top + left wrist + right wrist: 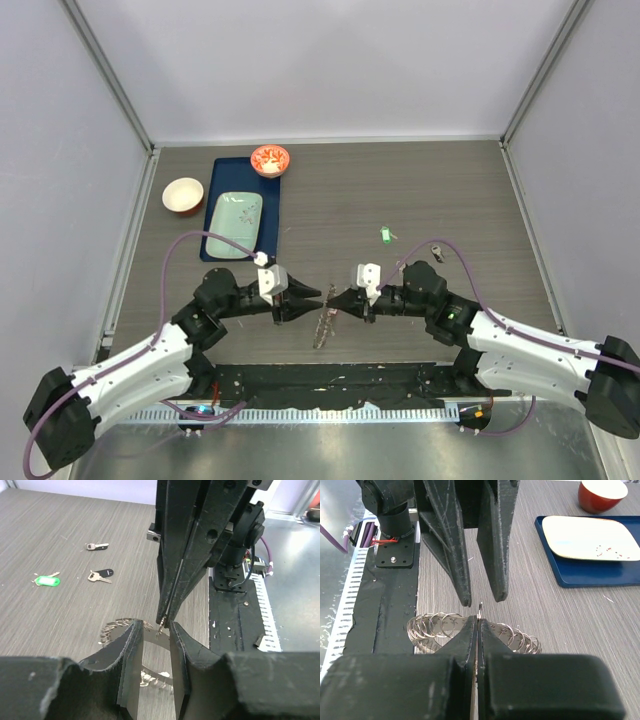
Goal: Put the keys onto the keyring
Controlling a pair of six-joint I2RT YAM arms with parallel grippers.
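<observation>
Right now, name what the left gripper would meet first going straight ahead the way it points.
Most likely the right gripper, whose tips face the left gripper almost tip to tip by the keyring; the gap looks slight.

You won't find any text, label, brand, number or sign that can be read in any of the three views. The green-headed key on the table carries a pale insert, too small to read.
</observation>
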